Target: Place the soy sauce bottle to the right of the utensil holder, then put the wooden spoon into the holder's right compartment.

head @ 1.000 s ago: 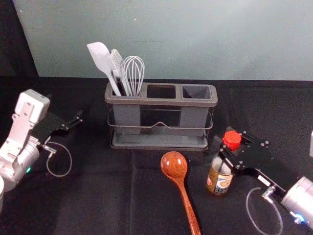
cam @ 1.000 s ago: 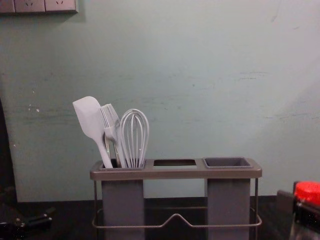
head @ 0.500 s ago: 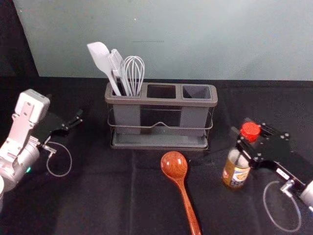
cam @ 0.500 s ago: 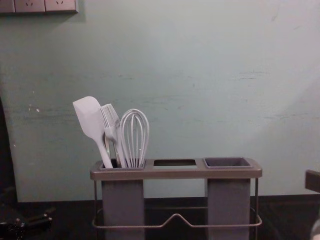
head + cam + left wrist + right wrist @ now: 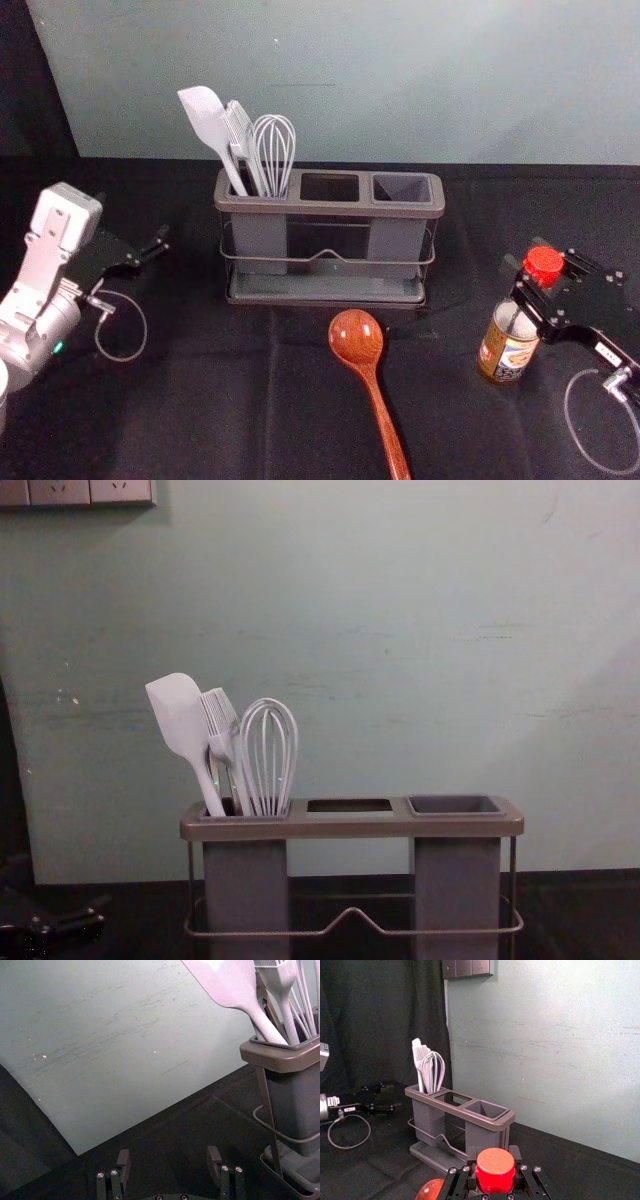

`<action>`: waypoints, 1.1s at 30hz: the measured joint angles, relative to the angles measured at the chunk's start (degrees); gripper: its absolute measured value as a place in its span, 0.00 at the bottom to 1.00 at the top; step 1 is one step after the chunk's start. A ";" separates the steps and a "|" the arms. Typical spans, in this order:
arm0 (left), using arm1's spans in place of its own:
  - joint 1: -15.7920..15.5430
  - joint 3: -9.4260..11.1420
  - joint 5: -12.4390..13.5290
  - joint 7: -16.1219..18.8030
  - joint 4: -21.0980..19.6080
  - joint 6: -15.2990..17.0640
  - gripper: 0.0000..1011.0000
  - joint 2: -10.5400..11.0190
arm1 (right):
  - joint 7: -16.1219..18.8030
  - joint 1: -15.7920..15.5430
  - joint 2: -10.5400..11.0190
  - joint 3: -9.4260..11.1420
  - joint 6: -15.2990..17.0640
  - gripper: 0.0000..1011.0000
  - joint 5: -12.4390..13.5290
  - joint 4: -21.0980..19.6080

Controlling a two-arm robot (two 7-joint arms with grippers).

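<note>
- The left fingers (image 5: 124, 1160) are spread wide with nothing between them, out over the counter (image 5: 250, 400) to the left of the utensil holder (image 5: 330, 209); that side looks idle.
- The holder stands upright on the counter. Its left compartment carries a spatula (image 5: 207, 118), a brush (image 5: 238, 124) and a whisk (image 5: 273, 150), and its right compartment (image 5: 396, 240) has nothing in it.
- The wooden spoon (image 5: 369, 375) lies on the counter in front of the holder, bowl end towards it, untouched. This second half of the task is all to do.
- The soy sauce bottle (image 5: 508, 345) is beyond the holder's right end and nearer the robot, roughly upright. I can't tell whether its base is touching the counter.
- The right fingers (image 5: 515, 1153) are closed in around the bottle just below its red cap (image 5: 543, 264). The first half seems nearly done: the bottle is on the proper side, but the release remains. Letting go before the base sits flat could tip it.
- After that, the spoon needs picking up and standing in the right compartment.
</note>
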 joint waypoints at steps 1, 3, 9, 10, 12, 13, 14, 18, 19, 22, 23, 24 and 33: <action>0.00 0.00 0.00 0.00 0.00 0.00 0.99 0.00 | 0.00 0.01 0.00 -0.01 0.00 0.38 0.00 0.00; 0.00 0.00 0.00 0.00 0.00 0.00 0.99 0.00 | 0.00 0.04 0.00 -0.06 0.00 0.38 -0.02 0.00; 0.00 0.00 0.00 0.00 0.00 -0.01 0.99 0.00 | 0.02 0.01 0.02 -0.04 -0.03 0.38 0.01 -0.06; 0.00 0.00 0.00 0.00 0.00 0.00 0.99 0.01 | 0.02 0.05 0.01 -0.01 -0.02 0.38 -0.03 -0.04; 0.00 0.00 0.00 0.00 0.00 0.00 0.99 0.00 | 0.22 0.40 -0.12 -0.08 -0.02 0.38 -0.06 0.46; 0.00 0.00 0.00 0.00 0.00 0.00 0.99 0.00 | 0.39 0.70 -0.17 -0.17 -0.02 0.38 -0.04 0.73; 0.00 0.00 0.00 0.00 0.00 0.00 0.99 0.00 | 0.59 1.34 -0.27 -0.35 0.00 0.38 0.01 1.34; 0.00 0.00 0.00 0.00 0.00 0.00 0.99 0.00 | 1.43 3.60 -0.51 -1.13 0.25 0.38 0.46 3.36; 0.00 0.00 0.00 0.00 0.00 0.00 0.99 0.00 | 1.68 4.12 -0.53 -1.32 0.33 0.38 0.56 3.87; 0.00 0.00 0.00 0.00 0.00 0.00 0.99 0.00 | 2.67 6.61 -0.67 -2.14 0.53 0.38 1.18 6.23; 0.00 0.00 0.00 0.00 0.00 0.00 0.99 0.00 | 2.88 7.32 -0.69 -2.36 0.58 0.38 1.31 6.79; 0.00 0.00 0.00 0.00 0.00 0.00 0.99 0.00 | 3.24 8.58 -0.71 -2.85 0.70 0.38 1.43 8.05; 0.00 0.00 0.00 0.00 0.00 0.00 0.99 0.00 | 5.02 16.66 -1.65 -6.30 0.73 0.38 1.46 15.85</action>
